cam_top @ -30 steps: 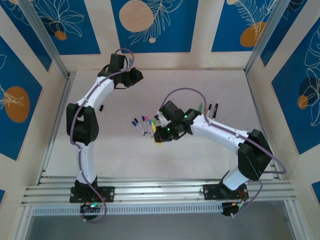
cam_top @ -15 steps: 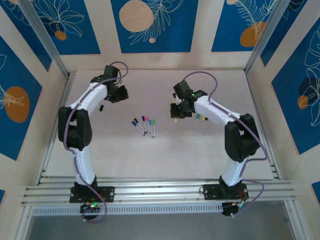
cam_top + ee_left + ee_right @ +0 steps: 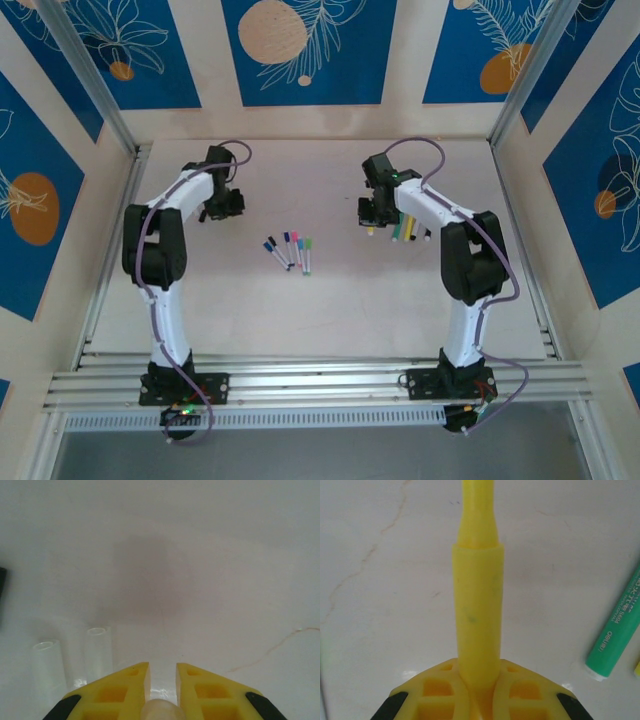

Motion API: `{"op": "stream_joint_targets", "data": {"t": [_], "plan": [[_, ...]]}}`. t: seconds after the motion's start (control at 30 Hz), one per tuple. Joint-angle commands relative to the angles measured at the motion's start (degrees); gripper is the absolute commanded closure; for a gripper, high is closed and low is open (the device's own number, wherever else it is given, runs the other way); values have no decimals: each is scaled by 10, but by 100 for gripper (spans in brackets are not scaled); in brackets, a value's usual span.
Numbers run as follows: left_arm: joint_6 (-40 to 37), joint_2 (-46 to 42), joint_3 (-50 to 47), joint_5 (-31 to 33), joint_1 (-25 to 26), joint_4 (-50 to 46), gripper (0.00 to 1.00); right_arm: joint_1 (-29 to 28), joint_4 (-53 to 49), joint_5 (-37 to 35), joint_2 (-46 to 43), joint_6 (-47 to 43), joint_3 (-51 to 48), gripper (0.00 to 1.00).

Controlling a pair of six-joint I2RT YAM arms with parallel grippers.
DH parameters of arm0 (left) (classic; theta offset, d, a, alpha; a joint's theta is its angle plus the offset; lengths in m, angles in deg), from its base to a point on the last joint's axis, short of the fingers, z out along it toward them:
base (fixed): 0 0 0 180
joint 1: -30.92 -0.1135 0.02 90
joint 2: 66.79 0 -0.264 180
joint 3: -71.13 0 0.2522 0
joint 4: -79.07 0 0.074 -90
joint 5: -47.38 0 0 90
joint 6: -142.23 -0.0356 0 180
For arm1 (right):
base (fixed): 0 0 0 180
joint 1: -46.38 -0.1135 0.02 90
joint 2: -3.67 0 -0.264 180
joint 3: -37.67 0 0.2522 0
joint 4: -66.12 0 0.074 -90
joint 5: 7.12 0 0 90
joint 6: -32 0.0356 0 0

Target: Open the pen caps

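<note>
Yellow pen (image 3: 477,605) is clamped in closed right hand (image 3: 479,680), long axis straight out, green pen (image 3: 615,625) beside | clear cap (image 3: 160,711) seemingly pinched in near-closed left hand (image 3: 162,672) | capped pens (image 3: 290,250) laid on surface (image 3: 330,310) between both arms

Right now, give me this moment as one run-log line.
left hand: shut on clear cap | right hand: shut on yellow pen | table: two loose clear caps, green pen, capped small pens mid-table

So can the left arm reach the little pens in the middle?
Probably yes: nothing stands between the left tool and the small pens, though it holds a pale cap it must drop first.
</note>
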Motion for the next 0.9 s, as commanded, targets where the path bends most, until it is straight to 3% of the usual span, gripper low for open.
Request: {"op": "stream_joint_targets", "data": {"t": [0.0, 0.27, 0.43, 0.67, 0.87], "plan": [[-6, 10, 9, 24, 0, -18, 100, 8, -11, -13, 6, 1, 7, 100], [-9, 30, 15, 50, 1, -24, 100, 26, -7, -21, 22, 5, 10, 100], [-9, 30, 14, 46, 4, -22, 88, 36, -6, -26, 34, 11, 7, 100], [-5, 34, 22, 44, 9, -27, 82, 43, -15, -42, 56, 26, 11, 100], [-6, 36, 25, 45, 15, -30, 78, 54, -36, -63, 73, 43, 24, 90]]}}
